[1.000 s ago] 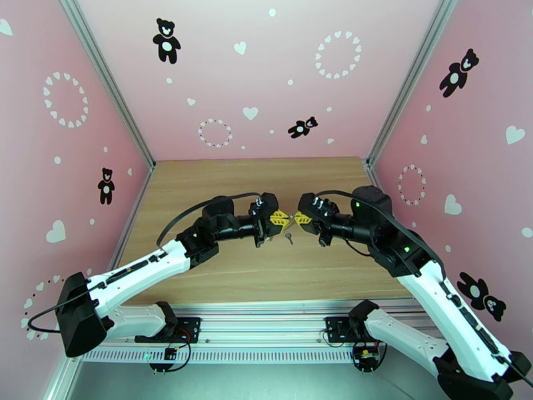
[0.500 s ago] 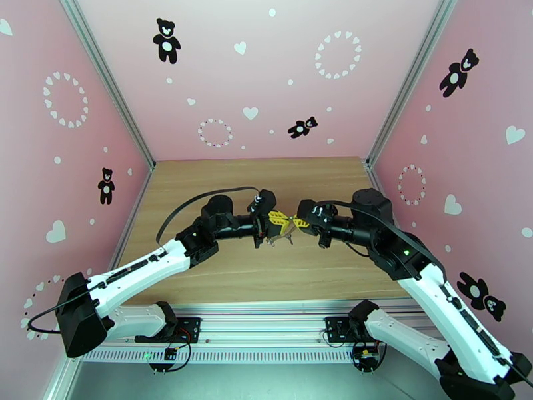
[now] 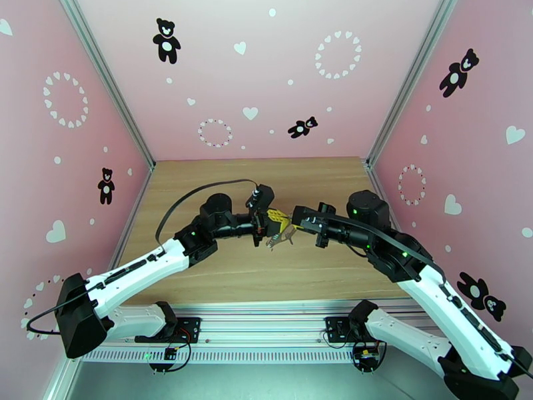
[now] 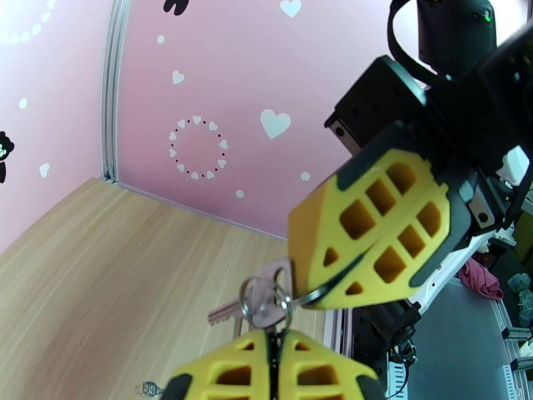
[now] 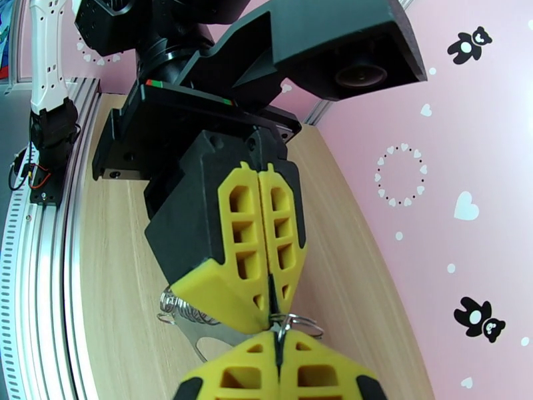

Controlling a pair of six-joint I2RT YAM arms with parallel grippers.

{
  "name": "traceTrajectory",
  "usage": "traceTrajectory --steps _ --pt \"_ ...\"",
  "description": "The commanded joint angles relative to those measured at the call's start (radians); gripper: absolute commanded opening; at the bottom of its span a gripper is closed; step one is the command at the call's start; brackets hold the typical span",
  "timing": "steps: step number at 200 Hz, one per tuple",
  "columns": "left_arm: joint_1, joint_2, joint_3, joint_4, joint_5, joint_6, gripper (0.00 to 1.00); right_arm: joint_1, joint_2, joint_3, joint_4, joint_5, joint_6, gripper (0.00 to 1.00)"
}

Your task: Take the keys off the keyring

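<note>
Pink walls (image 3: 266, 75) with heart and bear stickers; wooden surface (image 4: 100, 275). Left fingers (image 4: 246, 348) and right fingers (image 4: 313, 228) are both clamped on the keyring (image 4: 265, 303), mid-air above the surface. Keys hang from it.

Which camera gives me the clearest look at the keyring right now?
Left wrist: the keyring shows sharp and close above the left tool, keys threaded on it. Right wrist catches one arc, the rest behind the left tool. Top external gives a tiny speck.
</note>
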Motion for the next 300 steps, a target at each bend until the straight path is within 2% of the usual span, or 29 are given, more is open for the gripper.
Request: traceTrajectory --steps 1,18,36,53,70,87,120,147,199,277,300 --pt "0.030 -0.027 0.041 0.060 -0.100 -0.013 0.20 0.019 0.017 0.008 -0.042 -0.038 0.015 0.00" --pt "0.030 -0.029 0.025 0.053 -0.112 0.014 0.27 0.014 0.052 0.061 -0.052 -0.040 0.050 0.00" --pt "0.030 -0.040 -0.001 0.046 -0.097 0.072 0.38 -0.010 0.092 0.117 -0.092 -0.095 0.066 0.00" --pt "0.029 -0.066 -0.049 0.069 -0.043 0.148 0.41 -0.045 0.109 0.144 -0.112 -0.174 0.082 0.00" --pt "0.029 -0.086 -0.070 0.065 -0.062 0.192 0.42 -0.091 0.120 0.160 -0.114 -0.267 0.115 0.00" --pt "0.028 -0.091 -0.081 0.070 -0.029 0.239 0.44 -0.139 0.130 0.164 -0.113 -0.365 0.150 0.00" --pt "0.029 -0.079 -0.098 0.111 -0.042 0.270 0.41 -0.183 0.132 0.152 -0.104 -0.445 0.185 0.00" --pt "0.028 -0.057 -0.088 0.135 0.007 0.272 0.40 -0.189 0.131 0.138 -0.089 -0.464 0.198 0.00" --pt "0.017 -0.021 -0.084 0.201 0.029 0.243 0.28 -0.190 0.135 0.115 -0.051 -0.465 0.225 0.00" --pt "0.000 -0.015 -0.083 0.203 0.032 0.272 0.30 -0.191 0.132 0.104 -0.027 -0.438 0.248 0.00" --pt "-0.004 -0.004 -0.075 0.211 0.018 0.267 0.26 -0.191 0.129 0.102 -0.025 -0.433 0.248 0.00"
